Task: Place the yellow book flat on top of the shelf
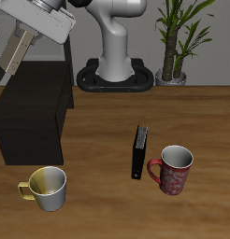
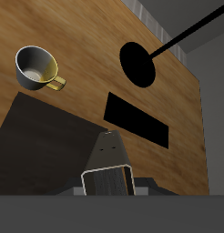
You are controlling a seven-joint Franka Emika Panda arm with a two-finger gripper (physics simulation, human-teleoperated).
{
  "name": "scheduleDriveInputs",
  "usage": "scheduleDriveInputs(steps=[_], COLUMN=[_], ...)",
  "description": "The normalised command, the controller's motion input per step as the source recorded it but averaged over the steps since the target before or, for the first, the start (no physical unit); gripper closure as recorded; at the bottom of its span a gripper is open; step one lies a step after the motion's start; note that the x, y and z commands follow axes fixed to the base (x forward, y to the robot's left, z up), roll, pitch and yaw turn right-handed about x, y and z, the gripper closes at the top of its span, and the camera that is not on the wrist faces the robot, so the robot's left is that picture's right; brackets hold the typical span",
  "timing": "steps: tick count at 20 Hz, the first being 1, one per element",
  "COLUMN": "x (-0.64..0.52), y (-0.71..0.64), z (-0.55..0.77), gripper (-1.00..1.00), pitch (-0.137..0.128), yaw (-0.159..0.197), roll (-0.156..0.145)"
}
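Observation:
My gripper (image 1: 29, 35) is shut on the yellow book (image 1: 14, 58), a thin tan hardcover. The book hangs tilted from the jaws, its lower end just above the back part of the shelf (image 1: 33, 117). The shelf is a low blackish-brown cabinet with a flat top at the table's edge. In the wrist view the book (image 2: 106, 157) runs away from the gripper (image 2: 108, 187) toward the dark shelf top (image 2: 41, 136) beneath it. Whether the book touches the shelf I cannot tell.
A yellow-and-white mug (image 1: 47, 187) stands in front of the shelf near the table's front edge; it also shows in the wrist view (image 2: 36, 65). A black book (image 1: 138, 151) stands upright mid-table beside a red mug (image 1: 173, 168). A potted plant (image 1: 175, 42) stands at the back.

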Motion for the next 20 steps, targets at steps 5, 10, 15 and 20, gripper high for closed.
scheduleDriveInputs(steps=[5,10,15,20], x=[0.18,0.23,0.22,0.16], y=[-0.14,0.05,0.21,0.26], z=[-0.25,-0.35,-0.49,-0.39], gripper=[1.0,1.0,1.0,-1.0], pitch=[0.002,0.052,0.079,0.108], yaw=[0.018,0.016,0.011,-0.029], roll=[-0.068,-0.002,0.048,0.041])
